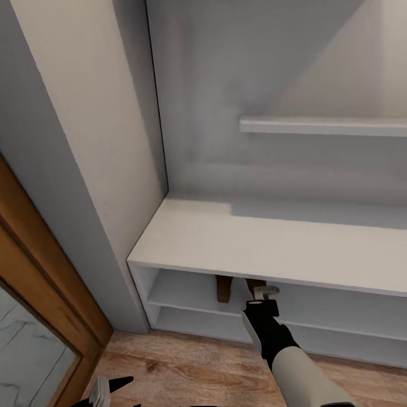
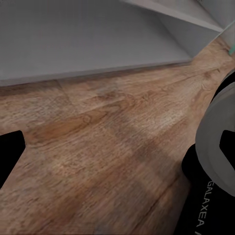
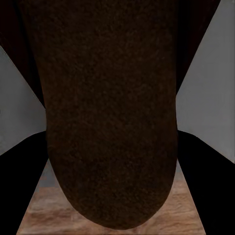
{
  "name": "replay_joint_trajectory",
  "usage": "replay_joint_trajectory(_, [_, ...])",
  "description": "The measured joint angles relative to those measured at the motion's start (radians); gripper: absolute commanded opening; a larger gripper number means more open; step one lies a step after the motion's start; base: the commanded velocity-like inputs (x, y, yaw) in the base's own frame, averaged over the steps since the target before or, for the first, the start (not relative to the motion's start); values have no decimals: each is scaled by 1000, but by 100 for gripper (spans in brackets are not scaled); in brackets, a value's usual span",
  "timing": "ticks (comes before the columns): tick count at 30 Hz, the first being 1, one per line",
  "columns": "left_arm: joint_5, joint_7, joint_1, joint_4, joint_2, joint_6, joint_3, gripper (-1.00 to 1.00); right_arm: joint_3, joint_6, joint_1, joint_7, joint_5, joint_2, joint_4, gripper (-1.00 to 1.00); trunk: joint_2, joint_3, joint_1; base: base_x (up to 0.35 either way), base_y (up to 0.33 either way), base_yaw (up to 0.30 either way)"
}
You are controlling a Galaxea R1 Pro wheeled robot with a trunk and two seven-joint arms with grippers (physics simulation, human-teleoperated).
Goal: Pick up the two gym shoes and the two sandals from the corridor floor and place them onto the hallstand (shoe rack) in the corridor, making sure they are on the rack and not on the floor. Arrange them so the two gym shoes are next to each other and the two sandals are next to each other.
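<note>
The pale hallstand (image 1: 254, 243) stands against the wall, with two open shelves under its wide top. One brown sandal (image 1: 224, 288) rests on the upper open shelf. Just right of it is the second sandal (image 1: 255, 284), with my right gripper (image 1: 264, 293) reaching in under the top and shut on it. In the right wrist view its dark brown sole (image 3: 112, 98) fills the gap between the black fingers (image 3: 19, 186). My left gripper (image 1: 110, 389) hangs open low over the corridor floor (image 2: 107, 147), holding nothing. The gym shoes are out of view.
A floating shelf (image 1: 322, 125) juts from the wall above the hallstand. A wall corner (image 1: 102, 141) and a wooden door frame (image 1: 39, 271) close off the left side. Wood-plank floor (image 1: 186, 367) runs in front of the rack.
</note>
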Motion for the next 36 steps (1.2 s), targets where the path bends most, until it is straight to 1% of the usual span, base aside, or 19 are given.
replay_joint_trajectory(8, [0, 1, 0, 0, 0, 0, 0, 100, 0, 0, 0, -1, 1, 0, 1, -100, 0, 0, 0, 40, 0, 0])
replay_joint_trajectory(15, [0, 1, -1, 1, 0, 0, 0, 100, 0, 1, 0, -1, 2, 0, 1, -100, 0, 0, 0, 132, 0, 0])
replay_joint_trajectory(36, [0, 2, -1, 2, 0, 0, 0, 100, 0, -1, 0, 0, -1, 0, 0, -100, 0, 0, 0, 35, 0, 0])
